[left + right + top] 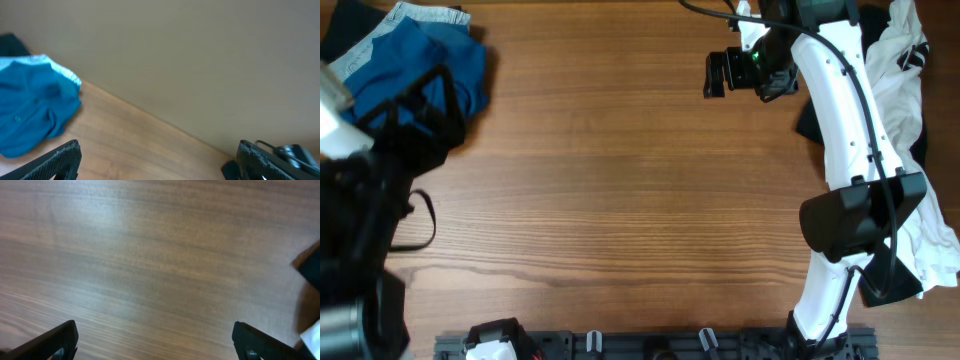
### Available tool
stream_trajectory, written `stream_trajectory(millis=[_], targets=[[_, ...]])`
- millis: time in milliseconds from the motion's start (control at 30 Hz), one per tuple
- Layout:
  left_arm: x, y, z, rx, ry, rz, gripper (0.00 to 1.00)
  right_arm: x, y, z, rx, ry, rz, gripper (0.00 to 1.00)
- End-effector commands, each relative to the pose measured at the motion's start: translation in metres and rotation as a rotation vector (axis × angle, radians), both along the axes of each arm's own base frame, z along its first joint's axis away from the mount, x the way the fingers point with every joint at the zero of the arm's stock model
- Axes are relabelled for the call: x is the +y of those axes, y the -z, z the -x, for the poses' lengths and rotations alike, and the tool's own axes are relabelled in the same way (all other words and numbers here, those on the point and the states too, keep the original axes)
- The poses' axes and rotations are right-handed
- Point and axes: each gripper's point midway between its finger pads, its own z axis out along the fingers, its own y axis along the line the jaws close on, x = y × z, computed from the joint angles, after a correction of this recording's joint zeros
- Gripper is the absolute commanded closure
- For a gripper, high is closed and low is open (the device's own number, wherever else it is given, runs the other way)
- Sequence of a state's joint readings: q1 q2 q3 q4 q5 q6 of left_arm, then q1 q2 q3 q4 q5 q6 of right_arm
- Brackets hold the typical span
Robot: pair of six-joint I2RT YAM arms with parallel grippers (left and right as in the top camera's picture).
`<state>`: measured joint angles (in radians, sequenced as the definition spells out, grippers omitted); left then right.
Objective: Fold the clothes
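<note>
The clothes, a deep teal-blue shirt (415,55), lie crumpled at the table's far left corner. In the left wrist view the shirt (30,110) sits at the left, apart from the fingers. My left gripper (415,105) hovers at the shirt's near edge, raised above the table. It (159,150) is open and holds nothing. My right gripper (712,73) hangs over bare wood at the far right. Its jaws (155,327) stand wide apart and hold nothing.
Pale-blue jeans (435,15) and a dark cloth (345,25) lie under and behind the shirt. A white garment with black cloth (905,60) is piled along the right edge, partly under the right arm. A wall (200,60) rises behind the table.
</note>
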<state>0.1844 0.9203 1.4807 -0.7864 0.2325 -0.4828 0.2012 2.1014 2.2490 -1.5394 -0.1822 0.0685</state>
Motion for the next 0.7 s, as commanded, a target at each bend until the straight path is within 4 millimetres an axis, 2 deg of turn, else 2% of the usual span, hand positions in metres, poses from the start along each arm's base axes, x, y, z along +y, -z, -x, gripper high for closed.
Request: stream_trajectory(millis=[0, 233, 400, 533, 667], targets=[[0.001, -0.022, 0.023, -0.081, -0.029, -0.030, 0.00, 0.000, -0.021, -0.010, -0.097, -0.012, -0.006, 0.00], [-0.006, -0.046, 0.059, -0.198, -0.010, -0.202, 0.00, 0.003, -0.026, -0.025, -0.163, -0.012, -0.019, 0.01], [-0.010, -0.070, 0.081, -0.309, -0.018, -0.228, 0.00, 0.006, -0.032, -0.040, -0.227, -0.011, -0.032, 0.00], [-0.012, -0.085, 0.091, -0.377, -0.024, -0.240, 0.00, 0.008, -0.034, -0.045, -0.252, -0.010, -0.037, 0.00], [-0.013, -0.090, 0.093, -0.399, -0.022, -0.240, 0.00, 0.008, -0.034, -0.045, -0.252, -0.011, -0.037, 0.00]])
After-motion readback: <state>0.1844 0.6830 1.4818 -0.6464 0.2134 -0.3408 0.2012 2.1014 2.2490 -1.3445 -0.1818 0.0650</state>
